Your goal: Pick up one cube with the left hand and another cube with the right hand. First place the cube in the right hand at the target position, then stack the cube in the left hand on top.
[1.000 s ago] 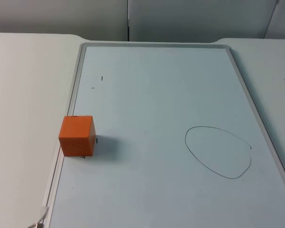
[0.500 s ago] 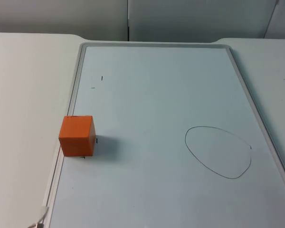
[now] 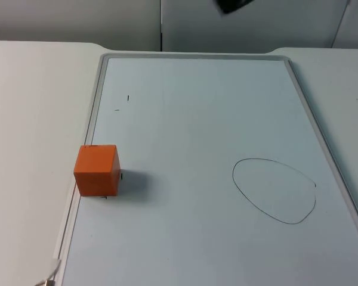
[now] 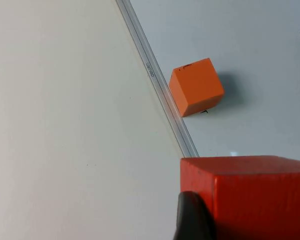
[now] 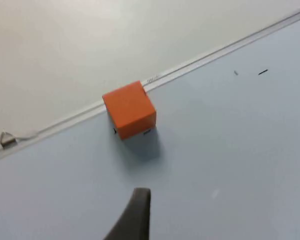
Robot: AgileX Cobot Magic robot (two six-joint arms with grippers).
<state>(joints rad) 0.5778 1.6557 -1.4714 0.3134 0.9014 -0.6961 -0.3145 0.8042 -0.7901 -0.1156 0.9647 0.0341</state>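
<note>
Red cube is gripped in left gripper. Orange cube sits at whiteboard left edge; right gripper, jaw state can't be told, should be centred over it w/ frame cleared.

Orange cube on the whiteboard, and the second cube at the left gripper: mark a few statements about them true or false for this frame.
1. The orange cube sits inside the drawn outline. False: it rests by the whiteboard's left frame, well apart from the outline.
2. A second, red cube is at the left gripper, seen in the left wrist view. True.
3. The outline has nothing inside it. True.
4. The right gripper is shut on the orange cube. False: it hangs above the whiteboard, apart from the cube.
5. Two cubes are stacked. False: no stack exists yet.
</note>
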